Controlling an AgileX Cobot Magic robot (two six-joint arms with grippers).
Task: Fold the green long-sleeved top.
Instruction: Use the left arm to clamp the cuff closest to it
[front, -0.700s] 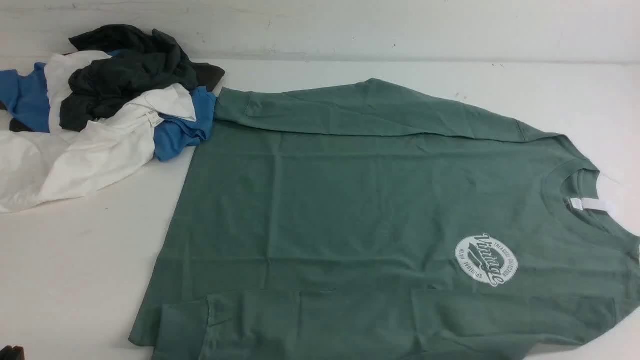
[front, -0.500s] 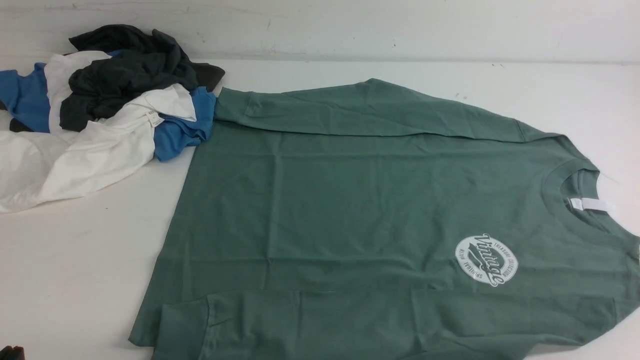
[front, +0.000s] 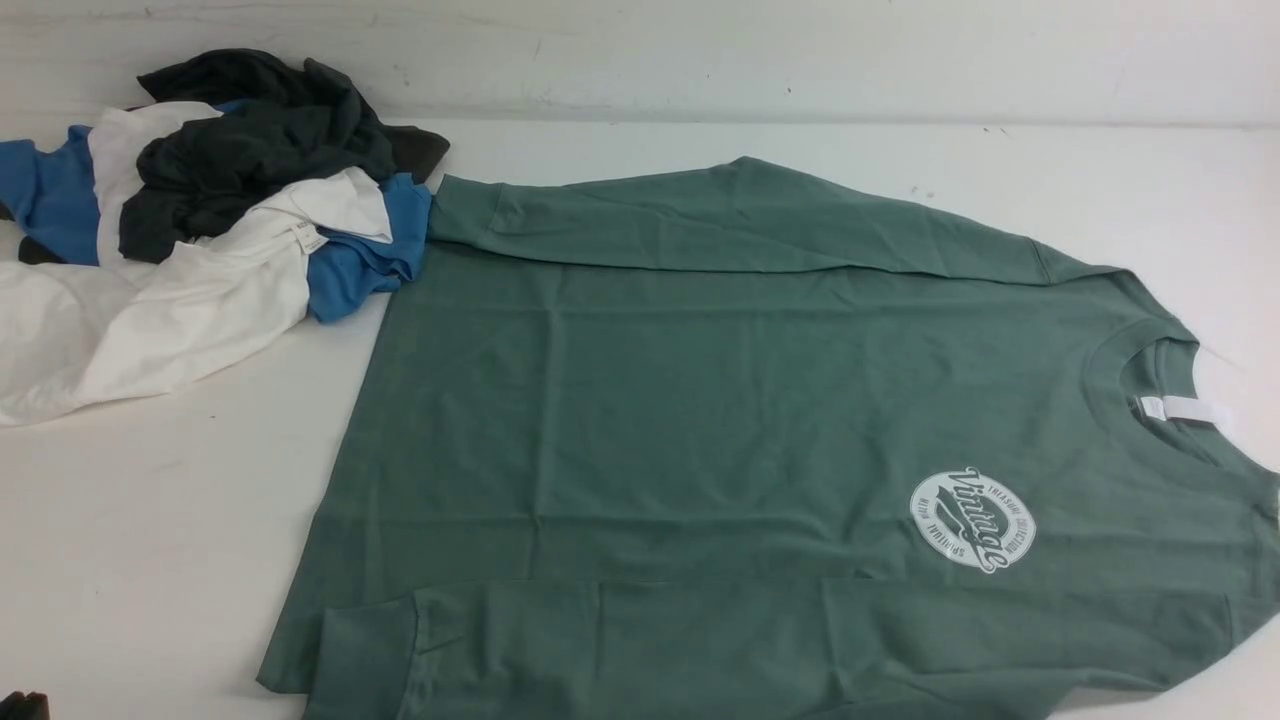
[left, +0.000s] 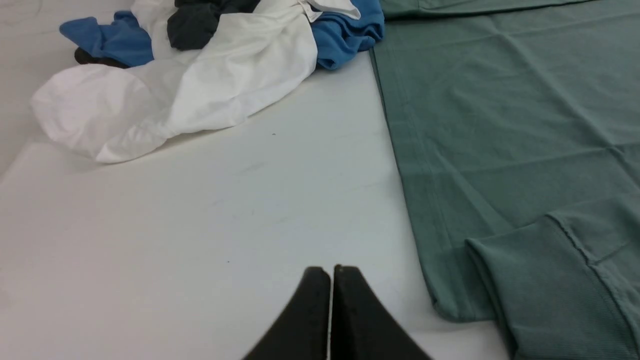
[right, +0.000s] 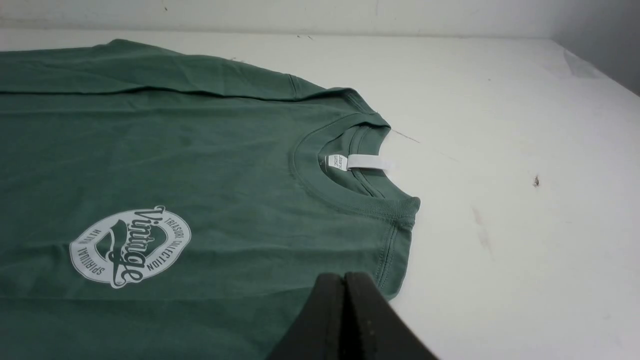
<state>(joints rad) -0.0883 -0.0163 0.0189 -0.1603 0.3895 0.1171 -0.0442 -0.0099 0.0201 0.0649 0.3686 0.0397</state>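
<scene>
Above white tabletop (left: 225, 210), both grippers' jaws sit shut, holding nothing.

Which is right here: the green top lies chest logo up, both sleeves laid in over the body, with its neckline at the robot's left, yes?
Not the left: the front view shows the neckline of the green top at the robot's right. The chest logo is up and both sleeves are laid in over the body.
</scene>
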